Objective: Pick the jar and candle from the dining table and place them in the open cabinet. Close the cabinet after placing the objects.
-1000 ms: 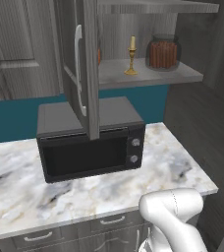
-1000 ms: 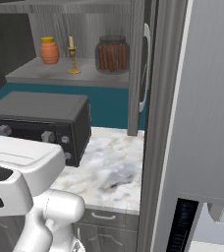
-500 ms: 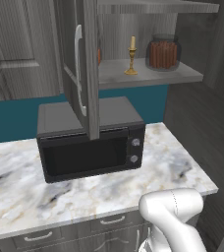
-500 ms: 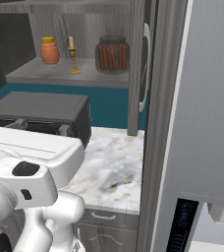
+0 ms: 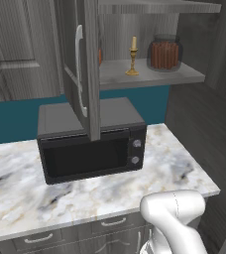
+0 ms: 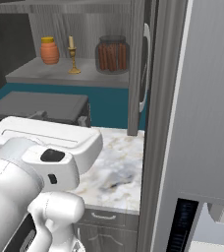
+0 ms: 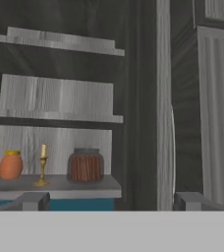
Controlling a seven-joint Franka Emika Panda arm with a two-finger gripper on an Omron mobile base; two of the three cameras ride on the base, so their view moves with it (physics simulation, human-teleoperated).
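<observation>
The jar (image 5: 164,52) (image 6: 113,53) (image 7: 85,166), clear glass with reddish-brown sticks, stands on the lower shelf (image 5: 149,78) of the open cabinet. To its left on the same shelf stands the candle (image 5: 133,57) (image 6: 73,54) (image 7: 42,170) in its brass holder, upright. The cabinet door (image 5: 83,64) (image 6: 136,64) (image 7: 148,98) hangs open, edge-on, with a long silver handle (image 5: 78,69) (image 7: 172,147). In the hand view my gripper (image 7: 111,204) is open, back from the shelf, with nothing between its fingertips (image 7: 33,201). The dining table is out of view.
A small orange bottle (image 6: 49,50) (image 7: 11,166) stands left of the candle. A black microwave (image 5: 90,144) (image 6: 40,106) sits on the marble counter (image 5: 174,168) under the shelf. A tall grey panel (image 6: 202,123) rises at the right. My white arm (image 6: 40,147) fills the lower left.
In the right base view my arm has swung up and grown larger in the foreground. The jar, candle and door have not moved. The gripper stays open.
</observation>
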